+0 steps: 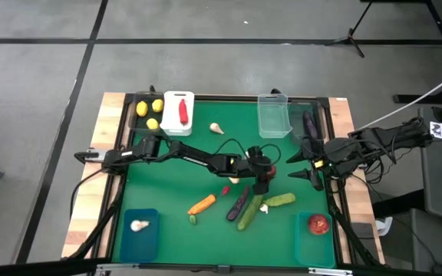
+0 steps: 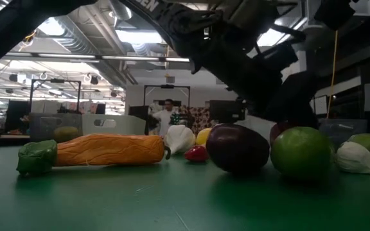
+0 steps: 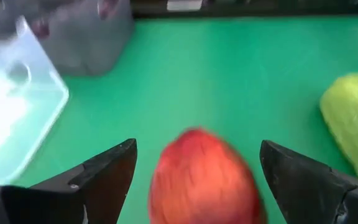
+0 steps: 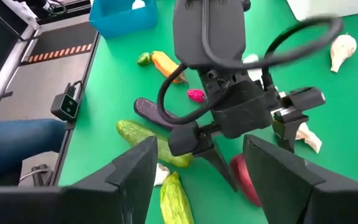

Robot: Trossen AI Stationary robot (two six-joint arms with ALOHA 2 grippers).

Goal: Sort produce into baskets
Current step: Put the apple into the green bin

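Left claw (image 3: 194, 171) open, straddling round red fruit (image 3: 202, 177) on green surface (image 3: 229, 74). Looks light, hard, smooth, roll-prone; grip across widest middle. Right claw (image 1: 304, 163) open, waiting near right edge.

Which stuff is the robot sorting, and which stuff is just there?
For the job: red fruit between the open left gripper fingers, carrot, eggplant, cucumbers, garlic, lemons, teal bin.
Just there: tripod, cables, person's leg.
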